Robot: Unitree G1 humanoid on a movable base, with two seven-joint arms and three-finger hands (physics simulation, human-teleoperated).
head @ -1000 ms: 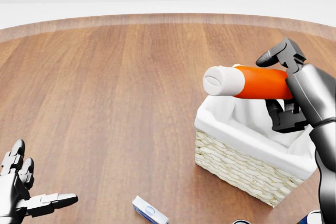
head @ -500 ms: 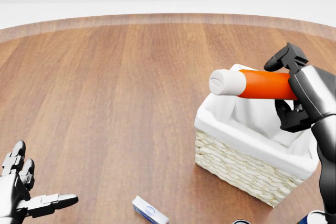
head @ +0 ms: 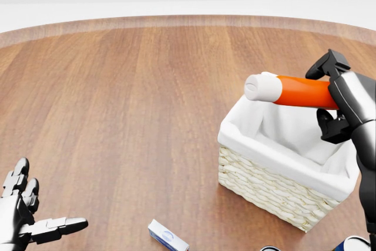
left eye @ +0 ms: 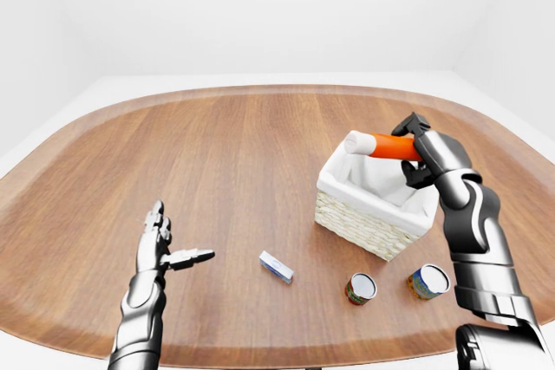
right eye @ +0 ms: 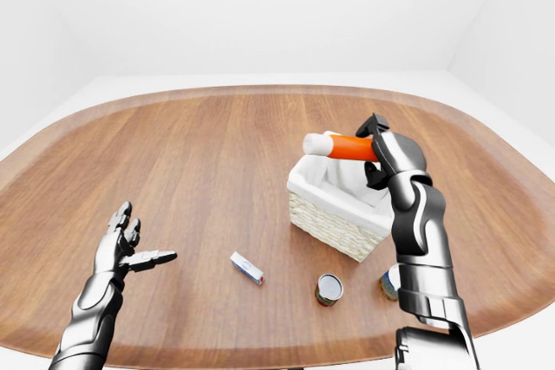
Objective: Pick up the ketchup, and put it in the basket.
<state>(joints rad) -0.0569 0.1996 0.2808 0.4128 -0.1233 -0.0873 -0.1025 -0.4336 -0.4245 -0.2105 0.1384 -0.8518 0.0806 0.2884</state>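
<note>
The right hand [head: 341, 101] has its fingers wrapped tight around the red body of the ketchup [head: 294, 91], holding the bottle nearly level in the air with its white cap pointing toward the left of the head view. The bottle hangs over the far rim of the basket [head: 276, 189], above the white cloth lining, and does not seem to touch it. The basket is woven and pale, standing on the round wooden table [left eye: 234, 153] toward the right side. Down at the lower left of the head view the left hand [head: 26, 218] is held low over the table with its fingers spread wide, holding nothing. A small white and blue box [left eye: 276, 267] lies flat on the wood between that hand and the basket. In the left-eye view two cans [left eye: 361, 288] stand just below the basket near the table's edge, the second one [left eye: 429, 282] right beside the robot's right forearm.
</note>
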